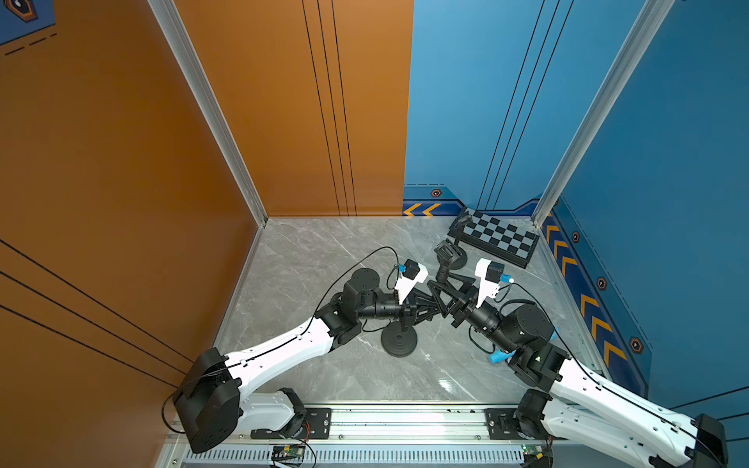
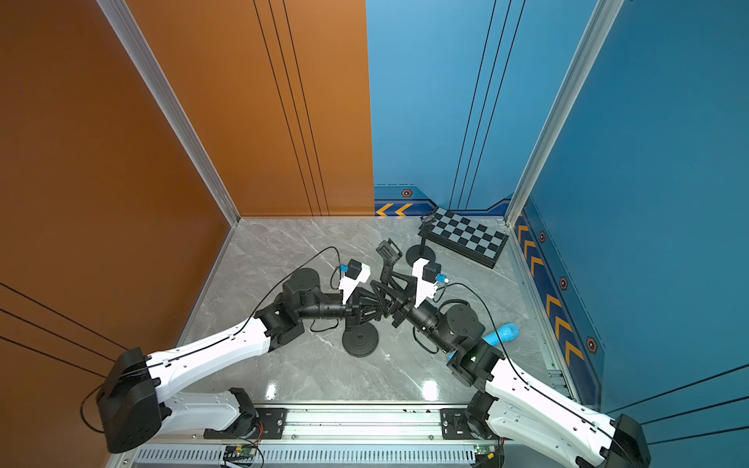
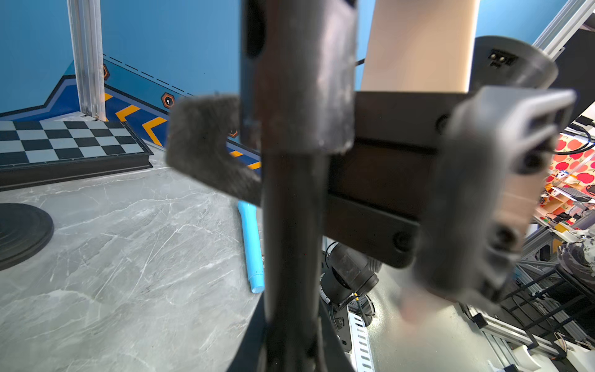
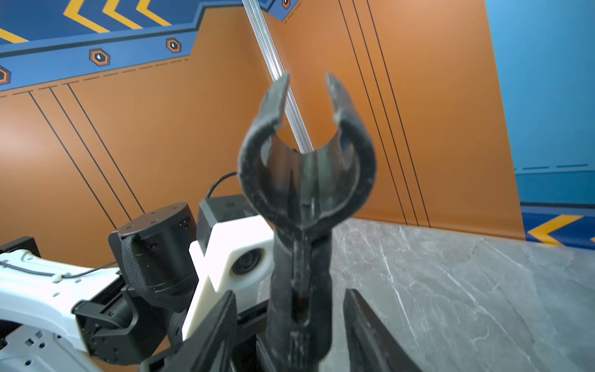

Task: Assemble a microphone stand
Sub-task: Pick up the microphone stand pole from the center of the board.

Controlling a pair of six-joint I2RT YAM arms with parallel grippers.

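The black stand pole [image 3: 293,225] is in the air, apart from a round black base [image 1: 399,342] on the table, and my left gripper [image 1: 431,302] is shut on the pole. In the left wrist view the pole fills the centre. A black U-shaped microphone clip [image 4: 306,167] sits above on its stem [image 4: 301,290]; in both top views the clip [image 1: 446,253] points towards the back wall. My right gripper [image 4: 289,294] is open, with its fingers [image 4: 360,322] standing apart on either side of the stem. A blue microphone [image 2: 502,334] lies on the table beside the right arm.
A chessboard [image 1: 498,239] lies in the back right corner. In front of it stands a second round black base [image 2: 420,255] with a thin rod. Walls close in the marble table [image 1: 324,259] on three sides, and the arms' rail [image 1: 405,421] runs along the front.
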